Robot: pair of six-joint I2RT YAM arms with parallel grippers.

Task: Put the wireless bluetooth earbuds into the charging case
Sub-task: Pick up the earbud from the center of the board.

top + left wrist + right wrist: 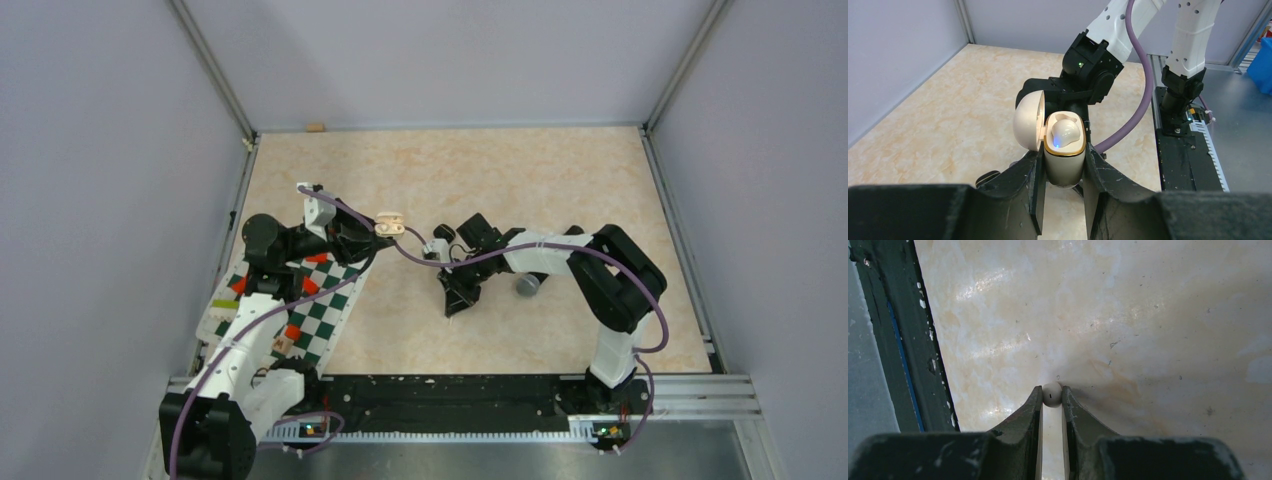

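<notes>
- The left claw (pixel 1063 159) is pinching the charging case (pixel 1064 172) by its flanks and holds it upright above the table (pixel 560 180). Its lid (pixel 1028 120) is swung open toward 12 o'clock in the top view.
- One seated earbud (pixel 1064 132) lies inside the gold rim with a blue light glowing on it. From the wrist view it seems to fill most of the opening, so I cannot be sure where the free socket is.
- The right claw (pixel 1051 401) is pinching a white earbud (pixel 1051 392) at the very tips of its fingers, down near the table top.
- In the top view the case sits at roughly 10 o'clock from the right claw, near but apart.
- The step in hand, as I judge it, is carrying that earbud to the case and seating it.
- Lift straight up before travelling, because so shallow a grip could lose the earbud to a scrape.
- Come in from the case's 6 o'clock side, away from the lid, so the fingers do not knock it.
- Line up over the free socket, lower slowly, and let go only once the earbud rests in place.
</notes>
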